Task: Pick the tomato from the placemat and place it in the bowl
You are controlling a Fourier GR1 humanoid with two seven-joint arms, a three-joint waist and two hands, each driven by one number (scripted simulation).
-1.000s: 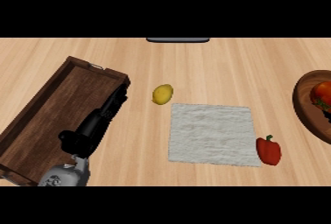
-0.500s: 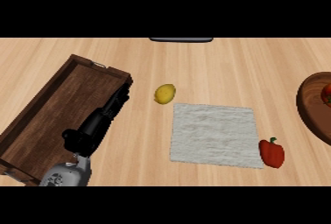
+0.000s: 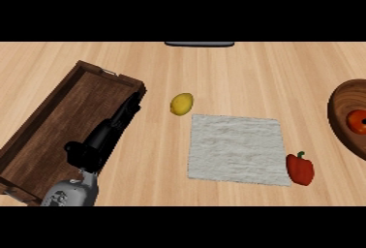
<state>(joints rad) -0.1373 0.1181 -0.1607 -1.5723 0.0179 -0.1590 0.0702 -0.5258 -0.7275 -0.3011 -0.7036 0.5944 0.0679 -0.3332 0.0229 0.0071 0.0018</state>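
- One white placemat (image 3: pixel 236 150) lies flat on the wooden desk (image 3: pixel 250 72), and it serves as the landmark here
- One red bell pepper (image 3: pixel 300 168) rests at the placemat's lower right corner, touching its edge, green stem pointing up
- One yellow lemon (image 3: pixel 181 103) sits on the desk just beyond the placemat's upper left corner, apart from the cloth
- One wooden bowl (image 3: pixel 340 116) is cut by the view's right edge, well to the right of the placemat; one tomato (image 3: pixel 357 118), red and round, lies inside it, not on the placemat
- One dark wooden tray (image 3: pixel 64 121) lies slantwise well left of the placemat
- One dark object (image 3: pixel 199 43) shows at the far edge of the desk, above the placemat; what it is cannot be told
- One hand in view, the left hand (image 3: pixel 107 135): its black fingers (image 3: pixel 130 107) are stretched out straight and released, holding nothing, lying over the tray's right rim and pointing toward the lemon
- Its grey forearm (image 3: pixel 70 193) comes in from the lower edge, left of the placemat, slanting up and to the right
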